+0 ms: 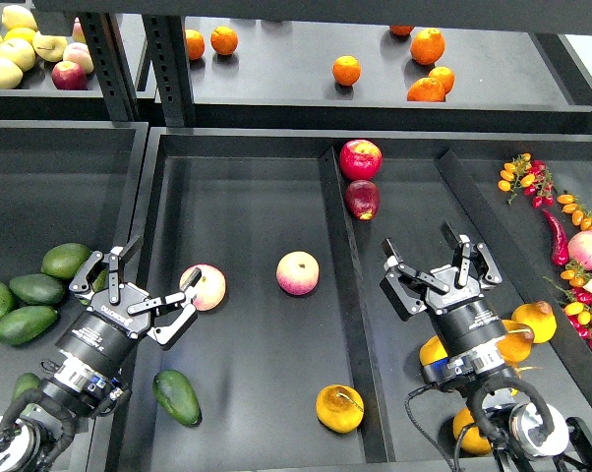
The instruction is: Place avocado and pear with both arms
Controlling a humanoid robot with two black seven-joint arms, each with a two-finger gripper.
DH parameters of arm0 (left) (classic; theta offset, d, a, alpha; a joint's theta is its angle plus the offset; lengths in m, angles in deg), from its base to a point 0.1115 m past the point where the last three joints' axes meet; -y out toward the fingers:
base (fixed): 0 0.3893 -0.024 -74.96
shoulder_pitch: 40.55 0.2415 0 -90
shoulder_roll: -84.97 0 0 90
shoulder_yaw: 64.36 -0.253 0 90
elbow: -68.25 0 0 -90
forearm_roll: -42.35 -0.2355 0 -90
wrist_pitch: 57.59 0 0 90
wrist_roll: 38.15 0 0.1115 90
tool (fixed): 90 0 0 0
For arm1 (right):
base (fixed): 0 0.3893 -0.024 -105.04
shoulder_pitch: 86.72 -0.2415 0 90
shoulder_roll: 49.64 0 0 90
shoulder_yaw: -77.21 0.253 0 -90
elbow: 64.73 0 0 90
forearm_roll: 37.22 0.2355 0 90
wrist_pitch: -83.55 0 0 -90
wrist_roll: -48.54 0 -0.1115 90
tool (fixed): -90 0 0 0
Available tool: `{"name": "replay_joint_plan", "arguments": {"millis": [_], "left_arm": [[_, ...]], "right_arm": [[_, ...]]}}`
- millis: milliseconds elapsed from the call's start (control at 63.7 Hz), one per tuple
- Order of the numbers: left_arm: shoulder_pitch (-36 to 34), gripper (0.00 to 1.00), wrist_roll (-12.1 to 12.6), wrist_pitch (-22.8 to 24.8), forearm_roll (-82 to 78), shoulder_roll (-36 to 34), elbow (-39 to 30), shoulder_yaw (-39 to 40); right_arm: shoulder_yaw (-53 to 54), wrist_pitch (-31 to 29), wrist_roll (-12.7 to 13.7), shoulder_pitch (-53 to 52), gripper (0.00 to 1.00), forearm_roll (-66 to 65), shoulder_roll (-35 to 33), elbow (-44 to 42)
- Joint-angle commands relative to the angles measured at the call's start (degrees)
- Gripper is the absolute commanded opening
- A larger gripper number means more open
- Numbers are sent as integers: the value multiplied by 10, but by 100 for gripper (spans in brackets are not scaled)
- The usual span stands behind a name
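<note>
The dark green glossy avocado [178,397] lies in the middle tray [247,216] near its front left corner. The golden yellow-orange pear [339,408] with a thin brown stem lies at the front right of the same tray. My left gripper [148,291] is open and empty, up and left of the avocado, beside a pink-yellow peach [205,287]. My right gripper [435,269] is open and empty over the right tray, up and right of the pear.
Another peach [298,272] lies mid-tray. Two red apples [361,159] sit at the divider's far end. Paler avocados [26,305] fill the left tray. Yellow-orange fruit [533,320] lies by my right arm. Oranges [346,70] and apples [21,49] are on the back shelf. Peppers and tomatoes [562,236] lie far right.
</note>
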Motion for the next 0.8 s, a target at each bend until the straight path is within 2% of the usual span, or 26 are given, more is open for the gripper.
{"name": "replay_joint_plan", "arguments": {"millis": [0, 204, 361, 392, 408, 565, 784], "left_arm": [[0, 99, 0, -1, 1, 0, -6, 14], [-5, 100, 7, -3, -1, 0, -13, 9], [-39, 99, 12, -5, -30, -7, -15, -11], [-51, 99, 15, -5, -43, -25, -15, -21], [-75, 99, 26, -5, -59, -60, -14, -40], [-132, 99, 73, -6, -63, -141, -8, -99], [-226, 99, 75, -8, -64, -236, -2, -203]], "right_arm": [[2, 4, 0, 0, 100, -1, 0, 0], [0, 12, 1, 0, 100, 0, 0, 0], [-1, 26, 2, -2, 100, 0, 0, 0], [-1, 32, 1, -2, 100, 0, 0, 0], [0, 35, 1, -4, 100, 0, 0, 0], [3, 34, 1, -8, 100, 0, 0, 0], [3, 33, 1, -19, 100, 0, 0, 0]]}}
